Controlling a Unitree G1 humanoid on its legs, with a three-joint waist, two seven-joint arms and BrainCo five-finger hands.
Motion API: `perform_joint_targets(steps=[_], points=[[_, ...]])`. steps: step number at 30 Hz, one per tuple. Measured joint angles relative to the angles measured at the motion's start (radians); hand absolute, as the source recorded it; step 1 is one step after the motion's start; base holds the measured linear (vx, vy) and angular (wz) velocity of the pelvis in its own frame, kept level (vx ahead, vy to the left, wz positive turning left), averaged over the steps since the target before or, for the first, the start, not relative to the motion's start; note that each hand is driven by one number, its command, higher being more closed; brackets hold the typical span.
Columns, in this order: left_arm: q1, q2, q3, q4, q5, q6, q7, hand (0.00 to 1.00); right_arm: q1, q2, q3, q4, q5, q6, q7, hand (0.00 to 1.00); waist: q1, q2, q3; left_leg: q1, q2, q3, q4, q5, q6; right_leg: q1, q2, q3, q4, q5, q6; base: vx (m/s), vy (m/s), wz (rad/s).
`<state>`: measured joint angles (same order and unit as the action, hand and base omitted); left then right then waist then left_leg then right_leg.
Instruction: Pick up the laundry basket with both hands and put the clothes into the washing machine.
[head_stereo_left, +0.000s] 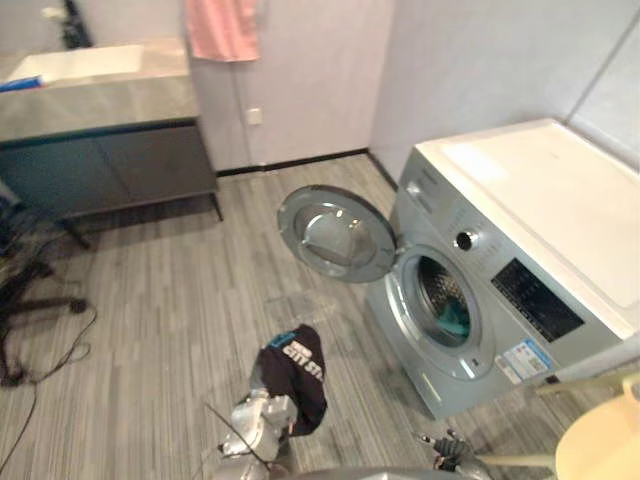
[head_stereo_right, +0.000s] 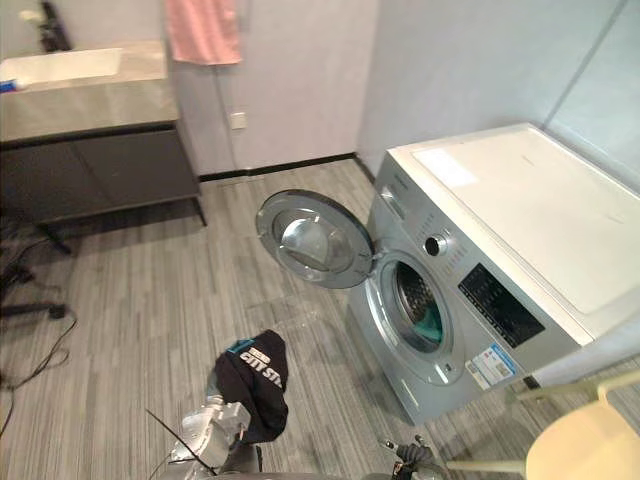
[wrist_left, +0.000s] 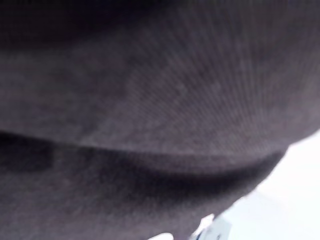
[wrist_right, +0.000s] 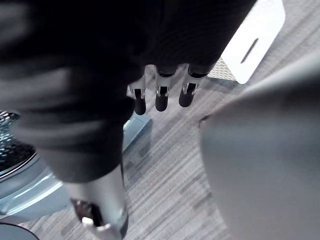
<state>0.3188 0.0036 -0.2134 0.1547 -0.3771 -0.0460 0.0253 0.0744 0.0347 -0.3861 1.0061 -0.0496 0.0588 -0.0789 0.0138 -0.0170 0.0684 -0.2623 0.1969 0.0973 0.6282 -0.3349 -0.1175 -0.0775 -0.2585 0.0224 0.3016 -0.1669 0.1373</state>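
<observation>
A dark garment (head_stereo_left: 297, 376) with white print hangs in the air, draped over the end of my left arm (head_stereo_left: 258, 422), and the hand is buried under it. The same dark cloth (wrist_left: 150, 100) lies right against the left wrist view. It is left of the silver washing machine (head_stereo_left: 520, 230), whose round door (head_stereo_left: 335, 232) stands wide open. A teal cloth (head_stereo_left: 455, 320) lies inside the drum. My right hand (wrist_right: 161, 100) hangs low with relaxed fingers, holding nothing. A white laundry basket (wrist_right: 255, 42) stands on the floor beyond it.
A dark cabinet with a grey counter (head_stereo_left: 100, 150) runs along the back left wall, with a pink towel (head_stereo_left: 222, 28) hanging above it. A pale wooden chair (head_stereo_left: 600, 445) stands at the lower right. A chair base and cables (head_stereo_left: 30, 300) lie at the left.
</observation>
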Motion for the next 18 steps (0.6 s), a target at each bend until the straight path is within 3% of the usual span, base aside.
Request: perform_joint_targets(steps=[1,2,3,4,5,6,8,9,11,12,14,16,17,18], points=[[-0.009,0.001,-0.005,0.025,0.001,0.004,-0.003,1.0,0.001,-0.004,0.0,0.0,0.0,0.0,0.004,0.0,-0.002,-0.006,-0.012,0.01,0.005,0.029,-0.01,-0.001,0.001,-0.038,-0.008,-0.033,0.035,0.026,-0.031,0.06,0.263,-1.45],[-0.03,0.003,-0.015,0.075,0.009,0.007,-0.005,1.0,0.004,-0.01,-0.003,0.001,0.004,-0.003,0.014,0.0,0.0,0.008,-0.007,0.057,0.012,0.106,-0.053,-0.001,0.004,-0.093,-0.043,-0.145,0.104,0.071,-0.107,0.06,0.24,-1.34],[-0.037,0.003,-0.016,0.093,0.018,0.008,-0.006,1.0,0.001,-0.011,-0.001,0.002,0.004,-0.005,0.018,0.0,0.002,0.005,-0.009,0.087,0.012,0.152,-0.078,0.006,0.016,-0.116,-0.067,-0.203,0.152,0.067,-0.136,0.12,0.251,-1.69],[-0.047,0.007,-0.018,0.125,0.029,0.009,-0.006,1.0,-0.006,-0.014,-0.001,0.001,0.002,-0.009,0.018,0.0,-0.011,-0.005,-0.006,0.155,0.012,0.229,-0.116,0.014,0.03,-0.17,-0.1,-0.31,0.3,0.031,-0.166,0.15,0.145,-1.58],[-0.058,0.008,-0.023,0.151,0.037,0.014,-0.006,1.0,-0.015,-0.016,-0.002,0.005,0.0,-0.009,0.013,0.0,-0.031,-0.003,-0.006,0.213,0.012,0.285,-0.144,0.011,0.037,-0.176,-0.109,-0.431,0.377,-0.013,-0.178,0.13,0.085,-1.51],[-0.066,0.009,-0.023,0.16,0.037,0.015,-0.006,1.0,-0.025,-0.018,-0.002,0.013,-0.001,-0.009,0.015,0.0,-0.039,-0.001,-0.006,0.235,0.015,0.312,-0.155,0.008,0.039,-0.183,-0.105,-0.471,0.391,-0.033,-0.178,0.14,0.021,-1.6],[-0.113,0.015,-0.023,0.188,0.036,0.015,-0.006,1.0,-0.054,-0.021,0.0,0.039,-0.024,-0.007,0.024,0.0,-0.053,-0.001,-0.005,0.271,0.028,0.401,-0.174,0.0,0.03,-0.22,-0.069,-0.636,0.368,-0.052,-0.177,0.15,-0.025,-1.36],[-0.148,0.015,-0.024,0.213,0.036,0.019,-0.005,1.0,-0.06,-0.02,0.004,0.045,-0.041,-0.006,0.027,0.0,-0.052,0.001,-0.004,0.281,0.029,0.43,-0.176,-0.01,0.016,-0.204,-0.059,-0.751,0.308,-0.066,-0.212,0.22,-0.062,-1.15],[-0.182,0.011,-0.022,0.236,0.036,0.027,-0.004,1.0,-0.08,-0.043,0.006,0.039,-0.042,-0.01,0.041,0.0,-0.052,0.032,0.023,0.324,0.032,0.428,-0.223,-0.009,0.014,-0.192,-0.022,-0.772,0.279,-0.053,-0.241,0.24,-0.074,-1.1],[-0.204,0.011,-0.029,0.264,0.036,0.029,-0.004,1.0,-0.08,-0.052,0.005,0.019,-0.042,-0.011,0.042,0.0,-0.059,0.055,0.036,0.348,0.022,0.428,-0.258,-0.008,0.013,-0.186,-0.002,-0.754,0.268,-0.06,-0.243,0.14,-0.057,-0.62],[-0.229,-0.011,-0.034,0.292,0.035,0.032,-0.003,1.0,-0.077,-0.058,0.002,0.01,-0.043,-0.01,0.043,0.0,-0.059,0.072,0.034,0.351,0.03,0.419,-0.219,-0.005,0.011,-0.181,0.013,-0.747,0.27,-0.089,-0.23,0.15,-0.063,-0.22],[-0.228,-0.027,-0.032,0.31,0.034,0.033,0.001,1.0,-0.066,-0.055,0.003,-0.002,-0.043,-0.01,0.04,0.0,-0.059,0.082,0.048,0.272,0.107,0.341,0.042,0.03,0.054,-0.121,0.053,-0.752,0.247,-0.105,-0.223,0.18,-0.13,-0.1],[-0.206,-0.032,-0.03,0.311,0.033,0.036,0.002,1.0,-0.06,-0.056,0.011,-0.011,-0.044,-0.01,0.036,0.0,-0.049,0.098,0.066,0.22,0.168,0.286,0.227,0.11,0.099,-0.063,0.091,-0.732,0.214,-0.11,-0.221,0.09,-0.083,-0.43],[-0.183,-0.03,-0.032,0.311,0.033,0.036,0.003,1.0,-0.052,-0.064,0.035,-0.013,-0.044,-0.01,0.034,0.0,-0.041,0.093,0.072,0.179,0.195,0.254,0.336,0.153,0.111,-0.039,0.117,-0.705,0.194,-0.12,-0.211,0.1,-0.043,-0.64]])
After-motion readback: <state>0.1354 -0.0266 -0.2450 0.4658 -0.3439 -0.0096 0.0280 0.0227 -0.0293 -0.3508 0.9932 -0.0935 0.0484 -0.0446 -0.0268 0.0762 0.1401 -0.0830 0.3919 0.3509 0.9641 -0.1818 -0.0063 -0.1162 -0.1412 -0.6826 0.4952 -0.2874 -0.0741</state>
